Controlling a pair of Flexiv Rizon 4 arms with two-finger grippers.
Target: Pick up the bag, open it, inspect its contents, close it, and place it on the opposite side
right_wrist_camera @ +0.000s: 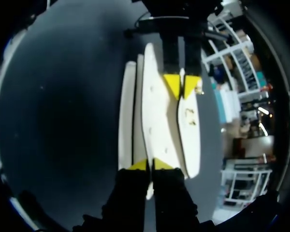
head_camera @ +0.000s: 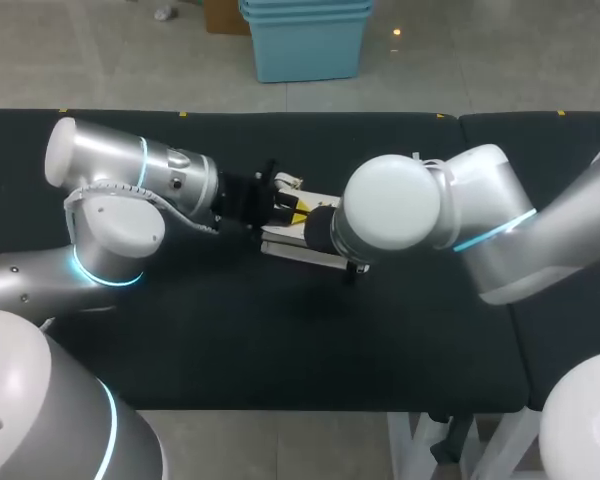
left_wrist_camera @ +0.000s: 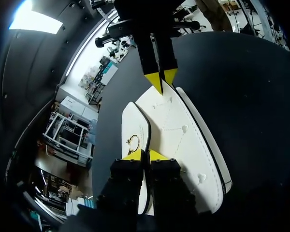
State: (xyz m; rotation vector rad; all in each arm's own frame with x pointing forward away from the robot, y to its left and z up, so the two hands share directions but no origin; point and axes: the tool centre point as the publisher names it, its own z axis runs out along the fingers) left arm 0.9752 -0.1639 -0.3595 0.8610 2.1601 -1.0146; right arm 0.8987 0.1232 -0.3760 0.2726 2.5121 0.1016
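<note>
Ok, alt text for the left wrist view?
A white bag is pinched at opposite ends over the dark table: the left tool grips its near edge, the right tool its far tip.

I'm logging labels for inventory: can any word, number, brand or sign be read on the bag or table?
None can be read. The white bag shows only a small gold ornament, too small to tell any lettering; the black table bears no print.

White bag (right_wrist_camera: 159, 121) between both fingers (right_wrist_camera: 139, 165)
</note>
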